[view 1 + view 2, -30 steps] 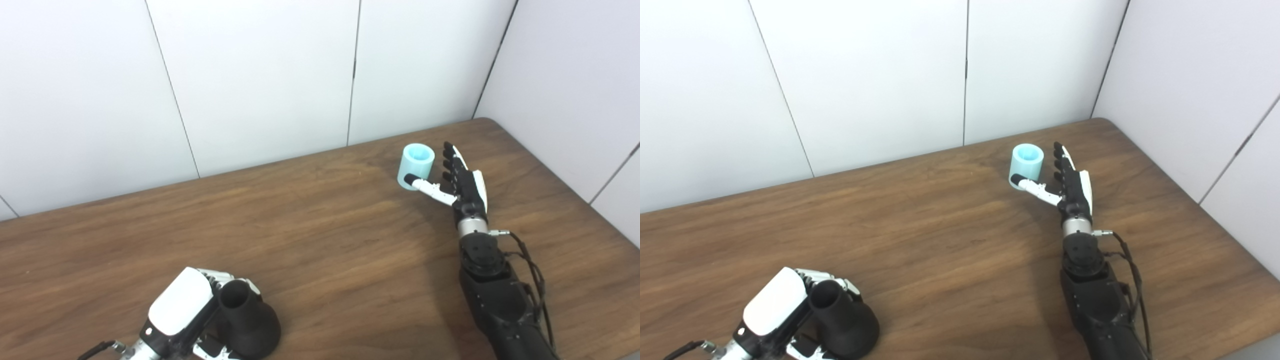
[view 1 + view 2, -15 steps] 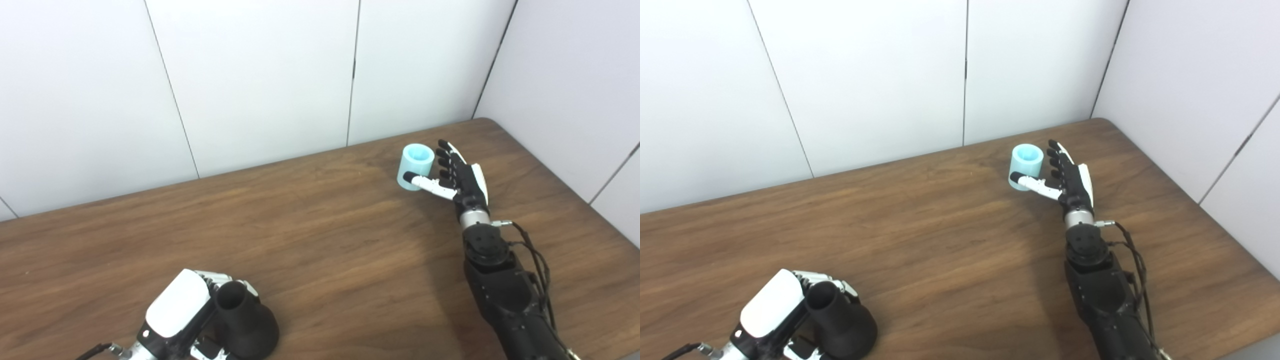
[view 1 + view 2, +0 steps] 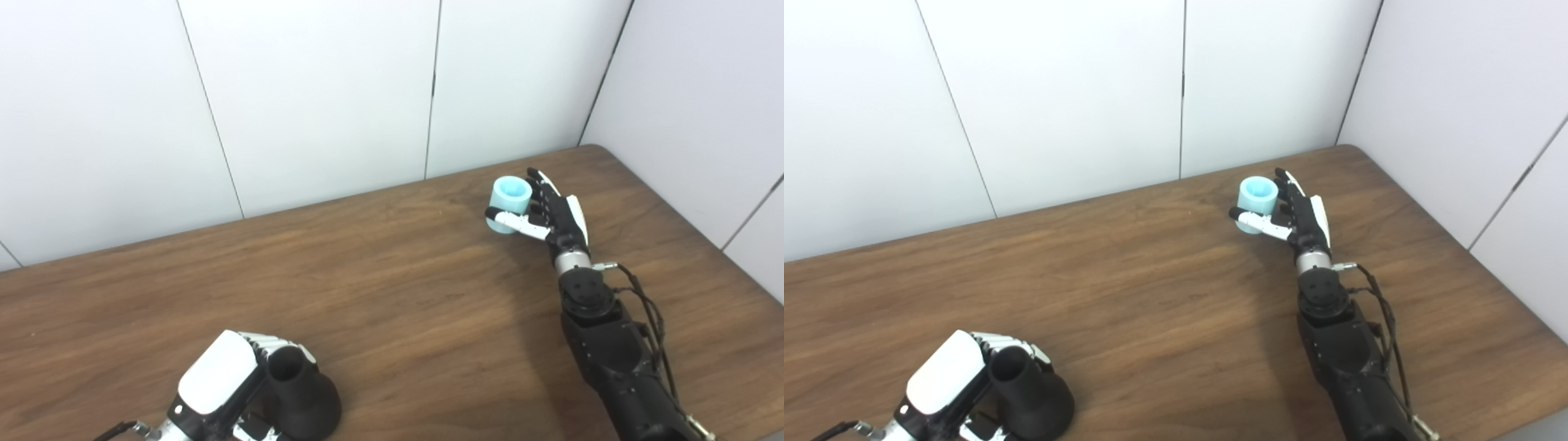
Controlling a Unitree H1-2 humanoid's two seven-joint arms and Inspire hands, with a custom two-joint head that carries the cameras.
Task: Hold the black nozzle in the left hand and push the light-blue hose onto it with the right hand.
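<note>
The black nozzle (image 3: 301, 395), a cone with an open neck on top, stands on the wooden table (image 3: 380, 288) near the front left. My left hand (image 3: 223, 383) is wrapped around its left side, shut on it. The light-blue hose (image 3: 509, 196), a short upright tube, stands at the back right of the table. My right hand (image 3: 554, 211) is open right beside it, thumb across its front and fingers against its right side, not closed around it.
White wall panels (image 3: 318, 92) rise just behind the table's far edge, and another wall (image 3: 704, 104) runs along the right edge. The hose stands close to the rounded back right corner (image 3: 597, 149). Bare wood lies between the two hands.
My right hand has slid forward and left, up against the hose, with the thumb now crossing its front. The left hand and the nozzle have barely moved.
</note>
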